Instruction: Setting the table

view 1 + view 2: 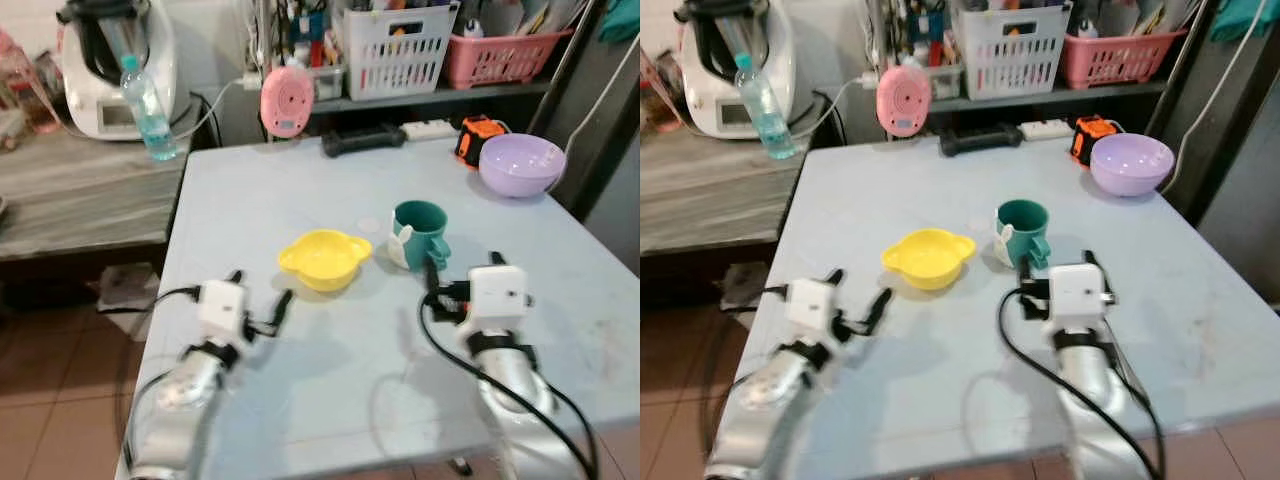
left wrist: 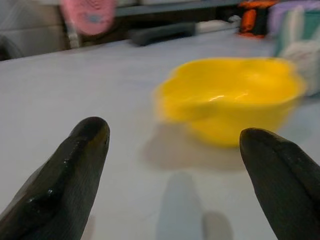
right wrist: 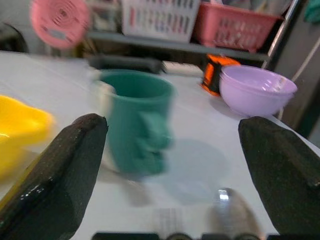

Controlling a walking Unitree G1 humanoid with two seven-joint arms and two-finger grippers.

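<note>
A pale blue table [image 1: 300, 190] is seen from above, with both arms held over its near edge. The left gripper [image 1: 262, 298] is kept low above the tabletop with its fingers [image 2: 70, 170] spread wide and nothing between them; a yellow bowl [image 1: 322, 259] is found just ahead of it, at about one o'clock, apart from the fingertips. The right gripper [image 3: 170, 165] is likewise held spread and empty, and a green mug [image 1: 420, 233] stands upright just ahead of it at roughly eleven o'clock, not touched. The bowl and the mug are placed side by side near the table's middle, the mug at the bowl's three o'clock. A purple bowl [image 1: 521, 164] is set at the table's far right corner, at about one o'clock from the mug, with an orange object [image 1: 475, 138] just beside it. A water bottle [image 1: 148, 108] is seen on the wooden counter [image 1: 80, 190] at ten o'clock.
</note>
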